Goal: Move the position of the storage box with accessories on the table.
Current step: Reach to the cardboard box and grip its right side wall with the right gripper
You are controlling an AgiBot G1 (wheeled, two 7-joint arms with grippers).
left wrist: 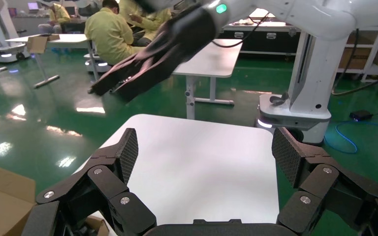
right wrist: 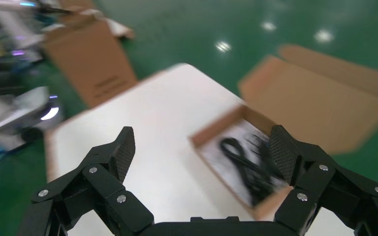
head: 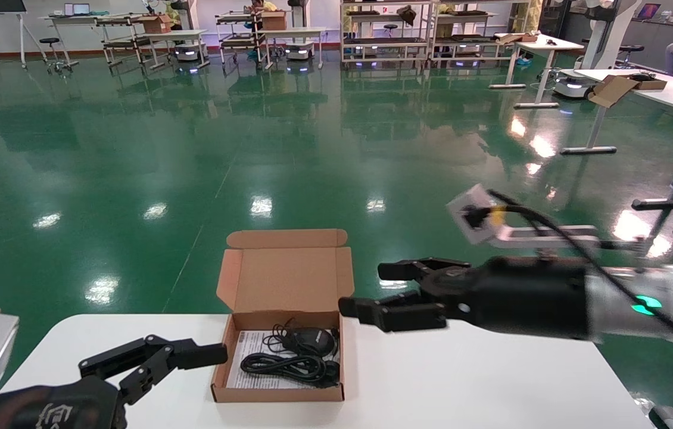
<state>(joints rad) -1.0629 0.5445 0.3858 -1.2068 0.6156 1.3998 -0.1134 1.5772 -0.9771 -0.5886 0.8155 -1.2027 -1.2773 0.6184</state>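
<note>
Storage box [head: 280,351] sits on white table [head: 461,381], green floor [head: 193,149] beyond.

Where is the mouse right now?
In the head view the mouse lies inside the open box, on the paper beside the cables, near the table's far edge, between the two grippers.

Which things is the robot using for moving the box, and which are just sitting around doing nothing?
For the job:
storage box, lid open
mouse, cables and paper sheet inside it
white table
left gripper and right gripper, both open

Just around:
far cardboard box on another table
shelving carts
</note>
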